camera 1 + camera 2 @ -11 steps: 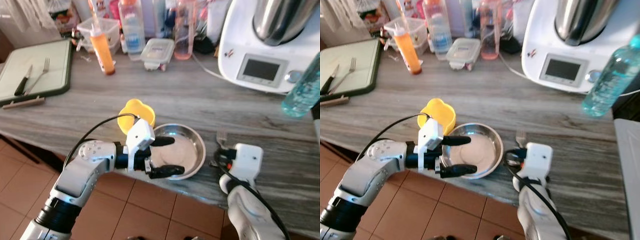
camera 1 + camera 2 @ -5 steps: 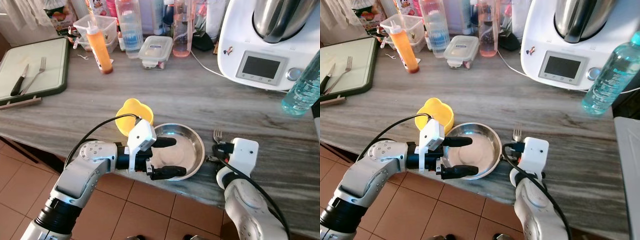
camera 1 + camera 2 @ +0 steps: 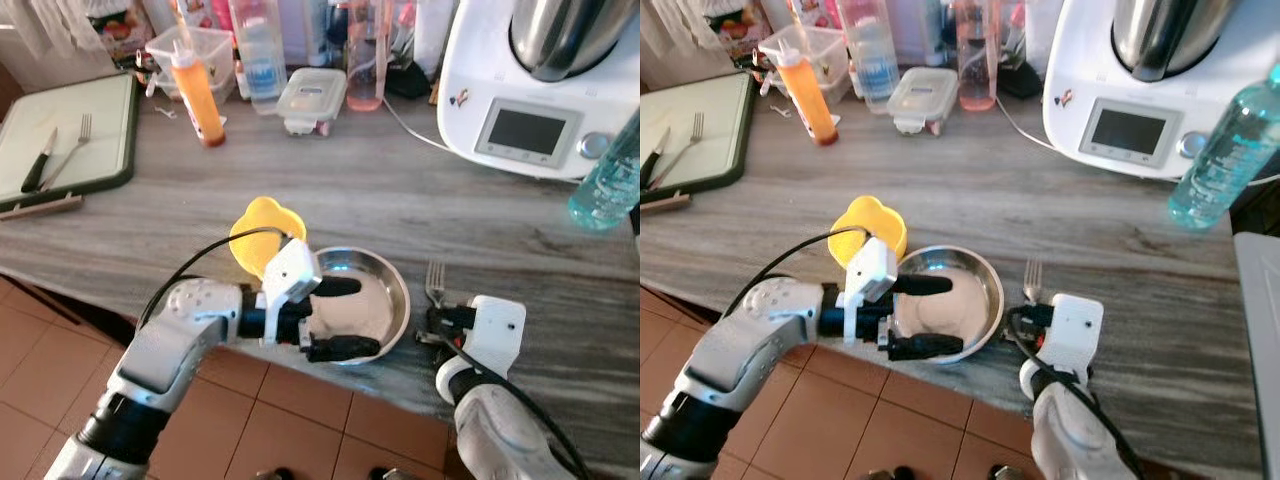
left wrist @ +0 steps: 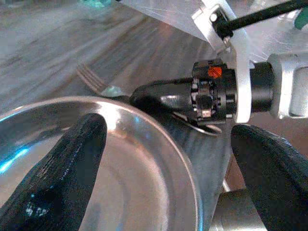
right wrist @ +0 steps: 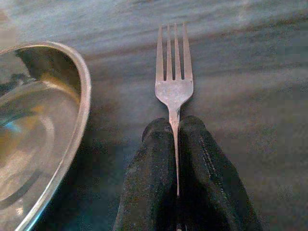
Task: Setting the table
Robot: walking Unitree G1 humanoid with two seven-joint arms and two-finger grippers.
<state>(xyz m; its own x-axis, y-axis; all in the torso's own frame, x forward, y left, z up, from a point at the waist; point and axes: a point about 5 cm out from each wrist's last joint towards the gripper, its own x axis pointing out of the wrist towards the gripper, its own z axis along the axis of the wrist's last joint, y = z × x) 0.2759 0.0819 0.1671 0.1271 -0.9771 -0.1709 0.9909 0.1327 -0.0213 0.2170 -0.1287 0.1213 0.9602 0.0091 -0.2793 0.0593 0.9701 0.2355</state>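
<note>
While the right pincer (image 5: 175, 144) is pinching the fork (image 5: 173, 79) by its handle just beside the steel bowl (image 3: 385, 290), the left pincer (image 3: 335, 318) is gaping wide across the bowl's near rim at the desk (image 3: 400, 200) edge.

At the back of the grey wood-grain desk (image 3: 400, 205) stand a white kitchen machine with a steel jug (image 3: 540, 90), an orange squeeze bottle (image 3: 198, 92) and a clear lidded plastic box (image 3: 312, 98). A blue-green water bottle (image 3: 1226, 155) stands beside the machine. Terracotta floor tiles (image 3: 40, 340) lie below.
</note>
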